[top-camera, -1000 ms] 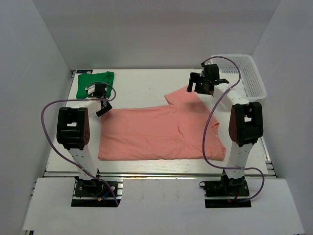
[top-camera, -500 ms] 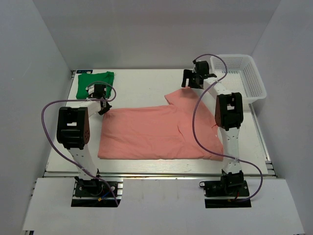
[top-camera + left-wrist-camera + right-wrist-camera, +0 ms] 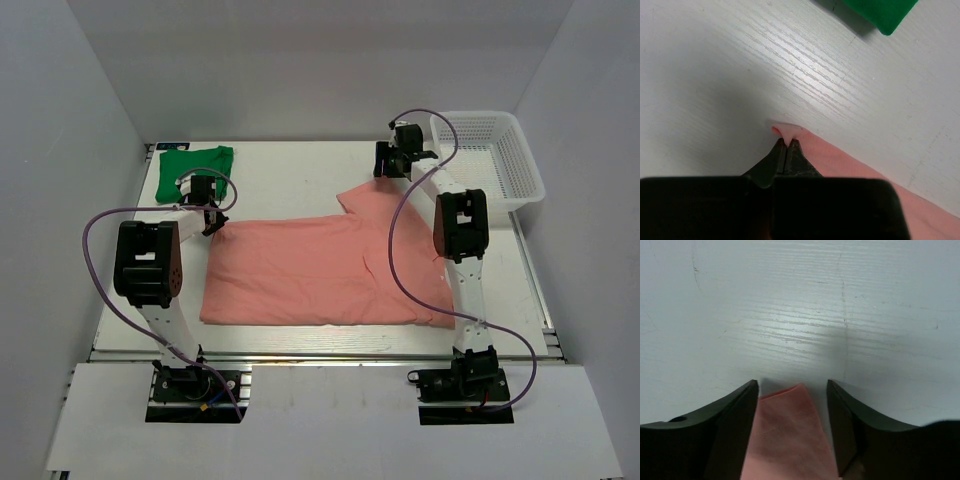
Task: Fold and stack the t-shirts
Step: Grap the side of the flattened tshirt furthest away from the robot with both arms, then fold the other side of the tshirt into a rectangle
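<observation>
Since the salmon-pink soft cloth t-shirt (image 3: 320, 270) lies spread flat across the middle of the white wood-grain table (image 3: 300, 165), one sleeve pointing to the back of the table, any lift hangs on two small bites. The left gripper (image 3: 785, 142) is pinched fully closed on a thin pucker at the shirt's far left corner; so little cloth could slip free. The right gripper (image 3: 792, 386) stands jaws apart astride the sleeve tip, gripping nothing; closing too high would miss it. The bright green cloth t-shirt (image 3: 193, 170) lies near the left gripper, where a wide swing might snag it.
</observation>
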